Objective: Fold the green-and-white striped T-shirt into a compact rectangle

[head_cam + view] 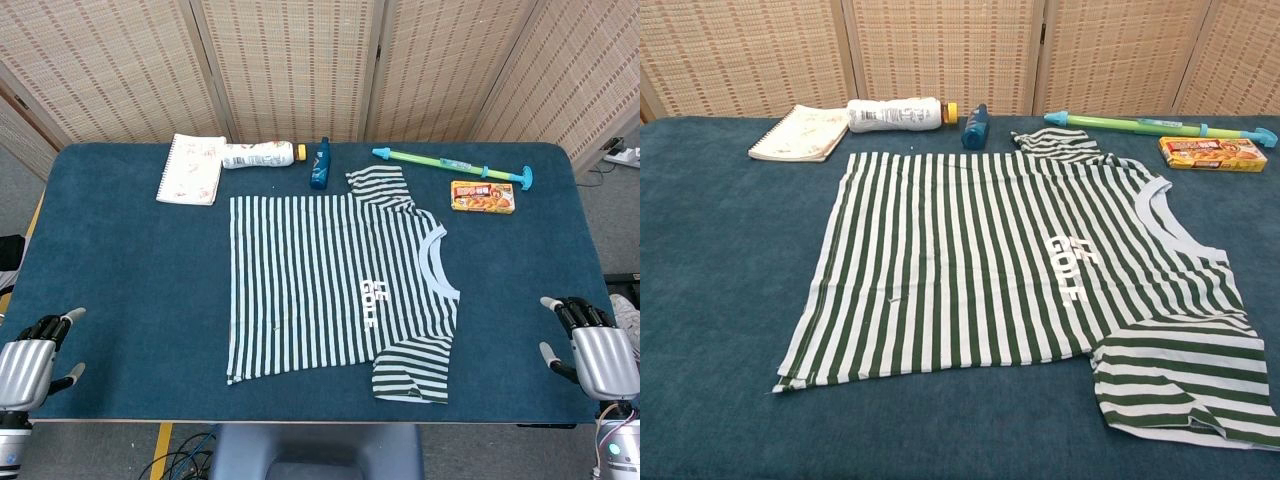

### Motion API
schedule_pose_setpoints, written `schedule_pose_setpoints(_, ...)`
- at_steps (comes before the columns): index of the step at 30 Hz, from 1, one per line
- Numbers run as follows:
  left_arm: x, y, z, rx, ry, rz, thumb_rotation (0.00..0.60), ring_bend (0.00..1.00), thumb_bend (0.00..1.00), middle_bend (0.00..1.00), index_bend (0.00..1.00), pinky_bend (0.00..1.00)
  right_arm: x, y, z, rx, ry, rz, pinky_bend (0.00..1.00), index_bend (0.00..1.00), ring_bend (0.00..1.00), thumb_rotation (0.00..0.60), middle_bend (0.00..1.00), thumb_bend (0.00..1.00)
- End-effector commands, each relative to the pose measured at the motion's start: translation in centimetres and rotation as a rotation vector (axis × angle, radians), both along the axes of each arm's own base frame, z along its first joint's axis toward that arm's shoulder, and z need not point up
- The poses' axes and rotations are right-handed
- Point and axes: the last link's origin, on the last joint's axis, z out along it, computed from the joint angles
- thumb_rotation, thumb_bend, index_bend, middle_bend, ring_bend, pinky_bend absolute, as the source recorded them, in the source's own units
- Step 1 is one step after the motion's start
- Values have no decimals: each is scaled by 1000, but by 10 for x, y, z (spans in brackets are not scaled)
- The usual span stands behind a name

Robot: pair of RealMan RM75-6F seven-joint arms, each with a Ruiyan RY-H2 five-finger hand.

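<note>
The green-and-white striped T-shirt lies flat in the middle of the blue table, collar to the right, hem to the left, white lettering on its chest. The same T-shirt fills the chest view; its far sleeve is bunched up, its near sleeve lies flat. My left hand hovers at the table's near left corner, fingers apart and holding nothing. At the near right corner my right hand is also spread and empty. Both hands are well away from the shirt. Neither hand shows in the chest view.
Along the far edge lie a spiral notebook, a white bottle on its side, a small blue bottle, a green-and-blue water squirter and an orange box. Woven folding screens stand behind the table.
</note>
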Motion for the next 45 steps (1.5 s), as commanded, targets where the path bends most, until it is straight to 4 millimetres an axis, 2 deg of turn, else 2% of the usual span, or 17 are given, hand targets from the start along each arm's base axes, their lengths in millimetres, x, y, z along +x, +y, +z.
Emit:
schedule_pose_setpoints(1, 0, 1, -1, -2, -1, -3, 600, 249, 221, 293, 214, 389, 0, 1, 0, 0, -1, -2, 267, 203, 219, 600, 262, 300)
schedule_pose_setpoints(10, 6, 2, 0, 0, -10, -47, 600, 249, 220, 293, 230, 389, 0, 3, 5, -20, -2, 10, 267, 203, 219, 600, 262, 301)
schedule_pose_setpoints(17, 21, 11, 0, -24, -36, -140, 600, 249, 220, 293, 260, 389, 2, 1, 10, -34, 0, 30, 267, 201, 219, 600, 262, 300)
schedule_pose_setpoints(24, 42, 23, -15, -139, -83, -256, 600, 271, 220, 295, 303, 388, 5, -2, 9, -24, -3, 40, 267, 173, 219, 600, 262, 301)
schedule_pose_setpoints(28, 56, 31, -29, -230, -82, -337, 600, 343, 221, 359, 328, 401, 6, -3, 9, -20, -1, 46, 267, 168, 219, 600, 262, 301)
schedule_pose_setpoints(30, 58, 32, -31, -244, -80, -347, 600, 425, 220, 442, 342, 478, 6, -4, 9, -19, -1, 46, 267, 168, 219, 600, 262, 301)
schedule_pose_setpoints(33, 71, 37, -50, -322, -85, -397, 600, 615, 220, 649, 368, 748, 7, -4, 8, -12, 0, 46, 267, 168, 219, 600, 262, 300)
schedule_pose_setpoints(37, 82, 42, -73, -415, -116, -431, 600, 754, 220, 816, 408, 920, 6, -4, 6, -3, 1, 43, 267, 161, 219, 600, 262, 301)
schedule_pose_setpoints(41, 91, 44, -93, -446, -101, -479, 600, 839, 220, 906, 428, 993, 6, -4, 5, 2, 0, 42, 267, 159, 219, 600, 262, 301)
schedule_pose_setpoints(45, 100, 46, -115, -487, -83, -507, 600, 885, 221, 957, 427, 1000, 6, -4, 6, 5, 1, 40, 267, 155, 219, 600, 262, 301)
